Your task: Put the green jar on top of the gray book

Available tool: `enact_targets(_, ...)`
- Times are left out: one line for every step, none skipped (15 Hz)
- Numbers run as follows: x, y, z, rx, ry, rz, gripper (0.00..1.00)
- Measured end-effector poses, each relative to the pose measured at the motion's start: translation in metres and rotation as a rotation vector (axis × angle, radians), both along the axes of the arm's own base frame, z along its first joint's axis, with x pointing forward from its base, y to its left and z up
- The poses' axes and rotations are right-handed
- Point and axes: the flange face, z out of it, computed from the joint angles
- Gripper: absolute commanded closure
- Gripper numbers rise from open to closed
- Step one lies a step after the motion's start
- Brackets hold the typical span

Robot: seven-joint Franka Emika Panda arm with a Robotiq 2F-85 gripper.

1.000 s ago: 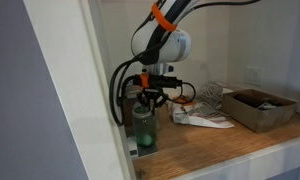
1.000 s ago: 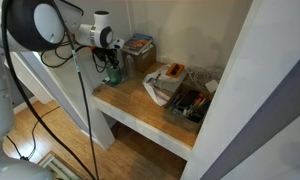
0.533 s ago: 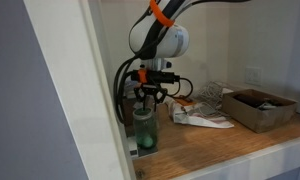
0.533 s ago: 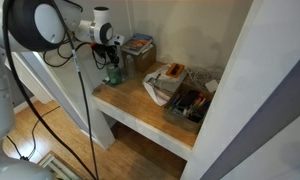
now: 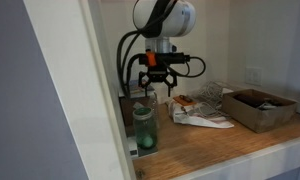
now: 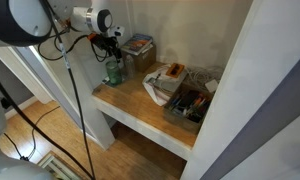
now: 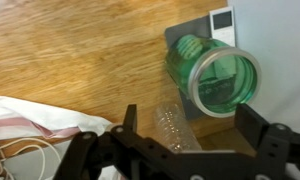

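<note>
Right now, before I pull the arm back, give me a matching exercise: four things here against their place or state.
Things:
1. green jar
2. gripper
3. gray book
4. brown box

Place or state:
A. open, empty, above the jar
B. at the counter's end away from the jar
C. upright on the book
D. flat under the jar

Pairs: 1-C, 2-A, 3-D, 4-B

Jar (image 7: 212,75) upright on book (image 7: 202,22)

Your green jar (image 7: 215,80) is glossy, translucent glass or plastic. The gray book (image 7: 180,30) has a matt cover. The shelf (image 7: 70,50) is smooth, grained wood; the cloth (image 7: 20,120) looks soft; your gripper (image 7: 187,125) is matt black.
</note>
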Motion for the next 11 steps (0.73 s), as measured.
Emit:
enact_targets(-0.006, -0.007, 0.004, -0.028, 0.025, 0.025, 0.00)
enact_targets(-0.012, -0.014, 0.007, -0.056, 0.050, 0.046, 0.00)
enact_targets(-0.017, -0.022, 0.009, -0.079, 0.071, 0.065, 0.00)
enact_targets(-0.022, -0.029, 0.010, -0.096, 0.086, 0.085, 0.00)
enact_targets(-0.026, -0.036, 0.010, -0.105, 0.096, 0.106, 0.00)
enact_targets(-0.029, -0.042, 0.009, -0.107, 0.103, 0.128, 0.00)
enact_targets(-0.032, -0.047, 0.008, -0.109, 0.108, 0.144, 0.00)
enact_targets(-0.033, -0.050, 0.008, -0.110, 0.112, 0.151, 0.00)
enact_targets(-0.035, -0.051, 0.007, -0.110, 0.114, 0.156, 0.00)
enact_targets(-0.036, -0.050, 0.007, -0.110, 0.116, 0.158, 0.00)
enact_targets(-0.036, -0.050, 0.007, -0.110, 0.116, 0.160, 0.00)
